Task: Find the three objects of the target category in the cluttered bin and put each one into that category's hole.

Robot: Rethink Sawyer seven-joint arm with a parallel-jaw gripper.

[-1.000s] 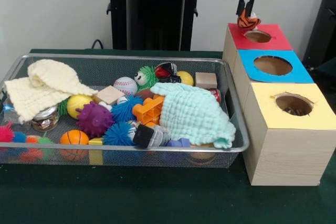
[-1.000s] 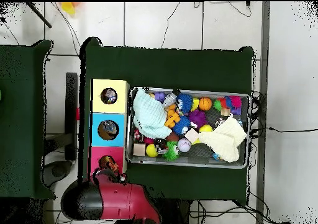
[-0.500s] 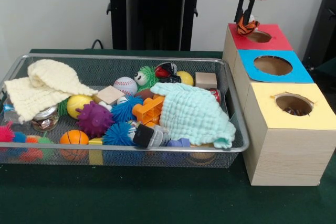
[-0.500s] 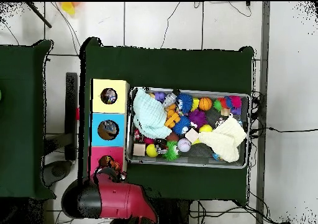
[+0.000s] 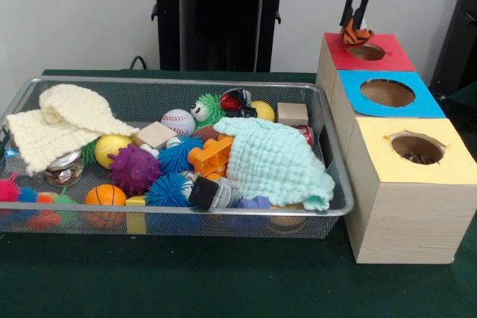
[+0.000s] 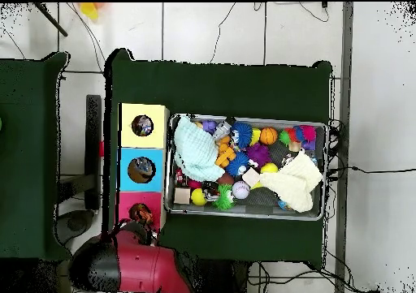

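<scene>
At the frame's left, the wire mesh bin (image 5: 328, 206) holds the clutter. Upper right, the gripper (image 5: 355, 26) grips a small orange-and-black striped toy (image 5: 355, 35) over the red-topped box's round hole (image 5: 367, 52). Delivery seems underway; next, centre and release. The toy's long axis can't be judged.

A green-clothed table (image 5: 223, 281) carries a mesh bin (image 5: 328, 214) beside three boxes (image 5: 406, 214).

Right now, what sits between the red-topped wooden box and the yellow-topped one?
In both views, the blue-topped wooden box stands between the red-topped wooden box and the yellow-topped wooden box, touching both.
</scene>
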